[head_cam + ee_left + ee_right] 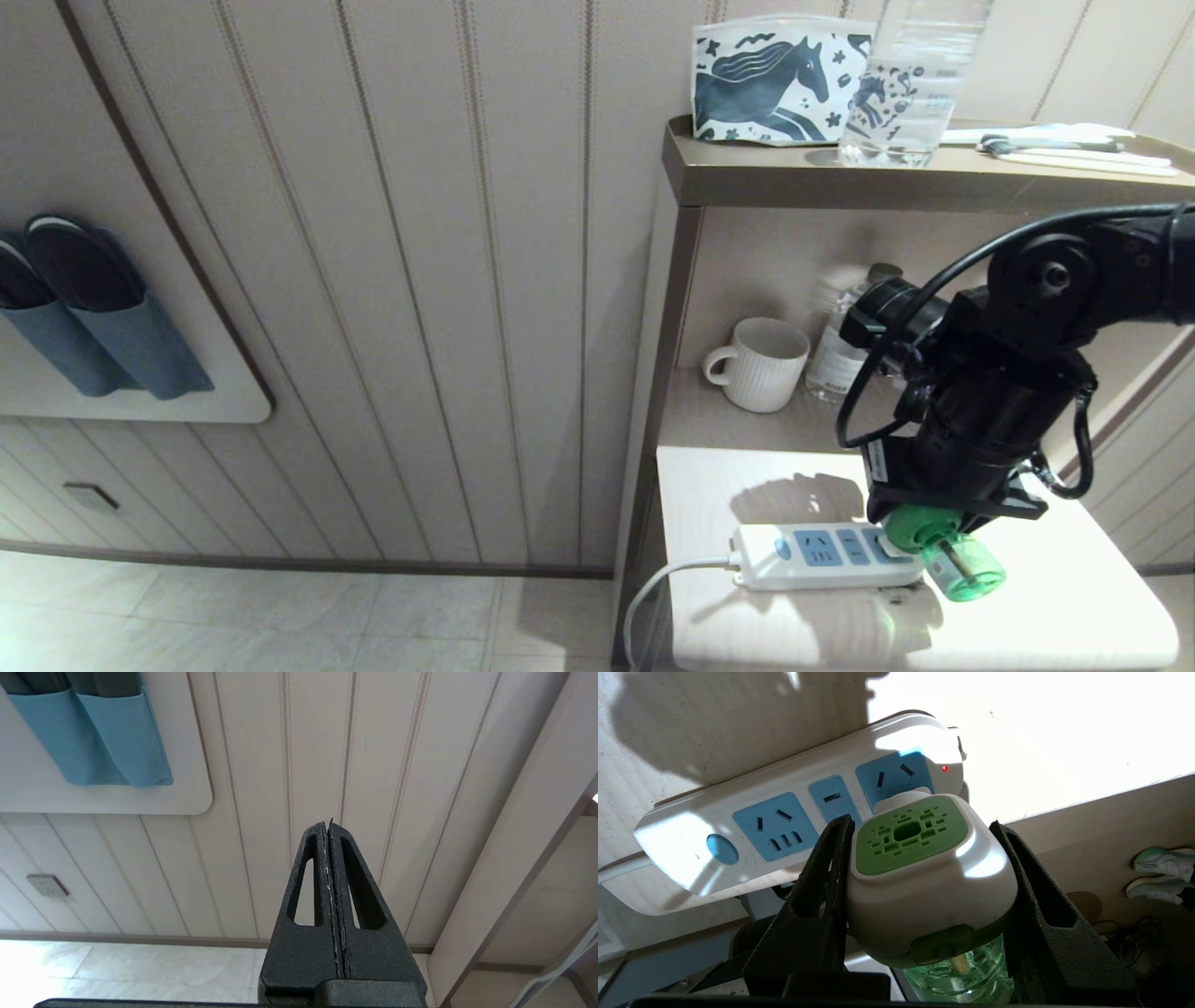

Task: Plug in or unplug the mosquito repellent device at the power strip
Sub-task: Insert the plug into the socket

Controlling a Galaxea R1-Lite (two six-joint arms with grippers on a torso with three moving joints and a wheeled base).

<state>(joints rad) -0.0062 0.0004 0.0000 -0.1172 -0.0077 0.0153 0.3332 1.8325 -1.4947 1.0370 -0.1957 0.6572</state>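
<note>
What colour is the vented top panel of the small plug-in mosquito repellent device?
Light green, set in the white-and-green plastic mosquito repellent device; the right wrist view shows it best.

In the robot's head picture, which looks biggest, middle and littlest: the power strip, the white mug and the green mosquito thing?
1. power strip, the longest.
2. white mug.
3. mosquito repellent device, though the right claw hides part of it, so this spot is unsure.

glossy white plastic power strip (794, 826); grainy matt black fingers (817, 905) (translucent green bottle (962, 565) below).
</note>
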